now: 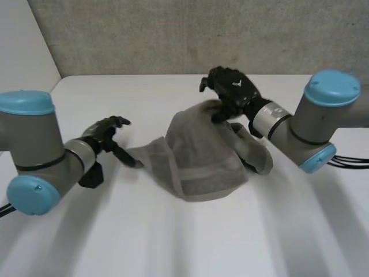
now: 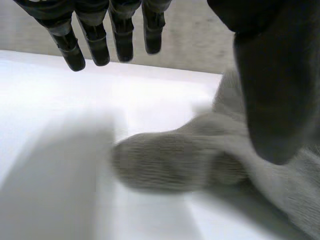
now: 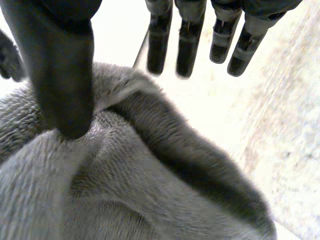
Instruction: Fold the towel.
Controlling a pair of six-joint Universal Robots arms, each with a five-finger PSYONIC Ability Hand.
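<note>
One towel: a grey towel (image 1: 204, 153) lies crumpled in a heap near the middle of the white worktop (image 1: 173, 242); no fold is made yet.
Left hand: the left hand (image 1: 106, 134) is just beside the towel corner that points toward it. Its fingers (image 2: 95, 45) are straight and spread wide from the thumb, holding nothing.
Right hand: the right hand (image 1: 230, 86) is over the far, raised edge of the heap. Its fingers (image 3: 187, 45) are straight and reach past the fold, and the thumb (image 3: 62, 90) tip rests against the cloth, so no pinch is closed.
Handling: I judge it soft, light and limp. It should sag and drag rather than slide, and it cannot break.
Where to hold: two neighbouring corners look best to me, each pinched through the hem, so the cloth can first be spread flat.
</note>
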